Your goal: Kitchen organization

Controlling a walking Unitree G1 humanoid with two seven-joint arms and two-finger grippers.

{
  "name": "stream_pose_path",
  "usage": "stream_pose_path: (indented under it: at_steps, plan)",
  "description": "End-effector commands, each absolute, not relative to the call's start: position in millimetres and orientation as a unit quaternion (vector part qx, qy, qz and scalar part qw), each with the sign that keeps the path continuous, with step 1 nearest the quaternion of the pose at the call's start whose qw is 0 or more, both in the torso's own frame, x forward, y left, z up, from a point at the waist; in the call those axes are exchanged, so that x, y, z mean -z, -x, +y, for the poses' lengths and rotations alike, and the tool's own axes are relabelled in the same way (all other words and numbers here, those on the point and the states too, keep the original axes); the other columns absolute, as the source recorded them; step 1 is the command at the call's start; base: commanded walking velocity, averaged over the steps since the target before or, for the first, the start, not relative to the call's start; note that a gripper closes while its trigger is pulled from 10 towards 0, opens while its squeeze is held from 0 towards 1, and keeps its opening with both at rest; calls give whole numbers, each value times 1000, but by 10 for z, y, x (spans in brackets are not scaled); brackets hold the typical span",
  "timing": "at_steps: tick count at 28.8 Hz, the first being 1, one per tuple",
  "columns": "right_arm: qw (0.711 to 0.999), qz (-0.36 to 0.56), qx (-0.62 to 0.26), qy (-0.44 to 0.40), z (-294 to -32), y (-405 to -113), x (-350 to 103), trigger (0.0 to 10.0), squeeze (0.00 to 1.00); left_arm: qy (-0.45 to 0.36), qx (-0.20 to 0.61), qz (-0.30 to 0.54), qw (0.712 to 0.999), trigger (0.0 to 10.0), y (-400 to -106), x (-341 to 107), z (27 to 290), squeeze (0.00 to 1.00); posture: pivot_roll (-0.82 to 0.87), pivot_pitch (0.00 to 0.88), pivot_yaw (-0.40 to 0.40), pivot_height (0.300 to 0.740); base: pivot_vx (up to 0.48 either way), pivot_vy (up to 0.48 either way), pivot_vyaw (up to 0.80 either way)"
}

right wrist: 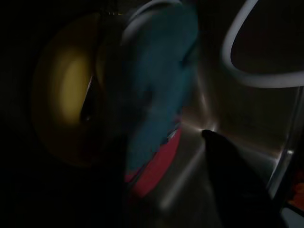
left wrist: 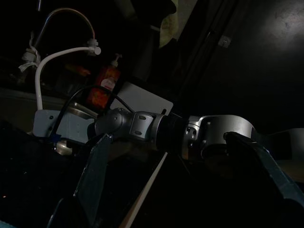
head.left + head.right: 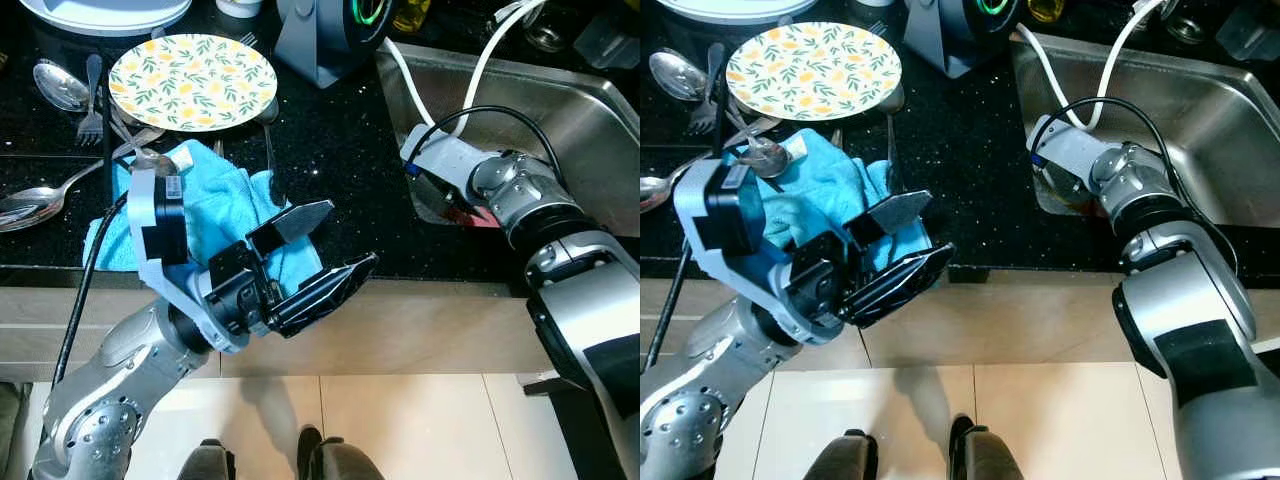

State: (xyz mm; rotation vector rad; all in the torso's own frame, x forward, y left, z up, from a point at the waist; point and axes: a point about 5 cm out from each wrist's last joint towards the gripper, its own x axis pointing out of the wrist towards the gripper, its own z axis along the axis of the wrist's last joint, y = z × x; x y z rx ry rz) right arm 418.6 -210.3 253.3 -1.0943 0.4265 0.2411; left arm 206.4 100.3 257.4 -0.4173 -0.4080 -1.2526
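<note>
One floral plate (image 3: pixel 192 80), one blue towel (image 3: pixel 215 205). Left gripper (image 3: pixel 325 250) spread wide, empty; right gripper (image 3: pixel 455 205) in sink (image 3: pixel 590 130), finger spacing indeterminate.

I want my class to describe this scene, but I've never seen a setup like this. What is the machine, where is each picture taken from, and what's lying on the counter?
This is a humanoid robot with two silver arms, each ending in a gripper of two long black fingers. The two bright pictures come from a stereo camera on its head, looking down at a black counter. The two dark pictures come from cameras on the wrists.

The left gripper hangs open above the counter's front edge, holding nothing. The right gripper reaches down into the steel sink; its wrist view is dim, showing something blue and red beside a yellowish round shape, too dark to name.

On the counter lie a blue cloth, a flowered plate, and several spoons and a fork.
</note>
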Motion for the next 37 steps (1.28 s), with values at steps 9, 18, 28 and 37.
stream_pose_path:
  at_steps: [9, 18, 28, 37]
  plan:
    - [881, 133, -240, 385, -2044, -4140, -2935, 10000, 0, 192, 592, -199, 757, 10000, -2011, -2619, 984, 0, 161, 242, -172, 740, 0, 0, 0]
    - [893, -8, -380, 243, -2069, -3963, -3329, 10000, 0, 191, 602, -201, 749, 10000, -2016, -2635, 991, 0, 163, 224, -158, 740, 0, 0, 0]
    - [908, -156, -384, 65, -1752, -3985, -3281, 0, 0, 192, 570, -194, 775, 10000, -2103, -2545, 1027, 0, 173, 216, -148, 740, 0, 0, 0]
    - [931, -228, -266, -102, -1644, -4070, -3216, 0, 0, 192, 561, -194, 782, 10000, -2129, -2531, 1013, 0, 190, 219, -142, 740, 0, 0, 0]
